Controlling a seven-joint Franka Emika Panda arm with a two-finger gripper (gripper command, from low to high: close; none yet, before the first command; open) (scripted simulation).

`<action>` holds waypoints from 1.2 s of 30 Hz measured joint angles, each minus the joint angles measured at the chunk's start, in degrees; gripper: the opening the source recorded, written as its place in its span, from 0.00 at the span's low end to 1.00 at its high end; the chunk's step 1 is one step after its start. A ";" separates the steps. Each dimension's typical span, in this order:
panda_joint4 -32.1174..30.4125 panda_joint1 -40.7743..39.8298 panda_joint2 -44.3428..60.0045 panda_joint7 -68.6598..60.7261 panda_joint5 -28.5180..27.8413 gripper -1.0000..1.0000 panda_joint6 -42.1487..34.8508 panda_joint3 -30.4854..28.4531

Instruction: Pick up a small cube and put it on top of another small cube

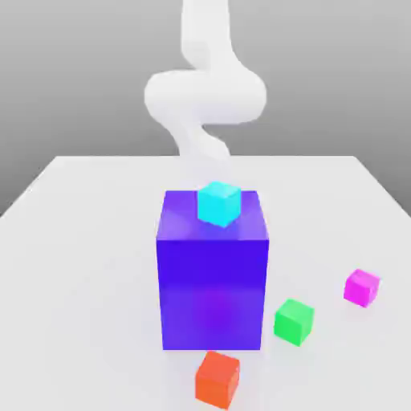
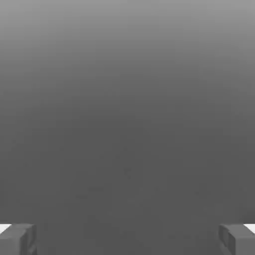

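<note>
Spread across the exterior view, a white table [image 1: 88,241] under a grey backdrop. Behind it, bent above the far edge, a blurred white arm [image 1: 205,92], well apart from every small cube in front. Planted in the middle of the table, a big blue-purple block [image 1: 212,277], upright and much larger than anything else on the surface. Perched on its top face, near the front edge, a small cyan cube [image 1: 218,202], touching the block and slightly turned. Resting on the table toward the exterior view's right, well clear of the block, the small pink cube [image 1: 362,286], alone and with nothing touching it. Between that cube and the block, just beside the block's lower corner, a small green cube [image 1: 293,321], apart from both. Nearest the camera, just in front of the block's base, a small red-orange cube [image 1: 217,379], also standing free. Blocking the straight line from the arm to the red-orange cube: the big block itself; less so for the pink and green cubes, set off to the side. In the hand view, the gripper [image 2: 127,239] spread wide, its two grey fingertips [image 2: 17,239] at opposite edges with nothing but a plain grey ground between them. Released, then, and grasping nothing.
</note>
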 joint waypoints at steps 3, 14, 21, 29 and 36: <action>-3.39 3.76 6.59 -1.01 2.23 0.50 3.99 2.75; -15.16 15.94 29.17 -0.49 4.43 0.50 17.89 15.19; -22.40 24.41 44.44 8.61 -6.49 0.50 26.87 20.13; -20.36 35.62 58.84 19.50 -20.79 0.00 37.43 6.74; -20.62 34.97 57.84 18.91 -20.04 0.00 36.68 7.58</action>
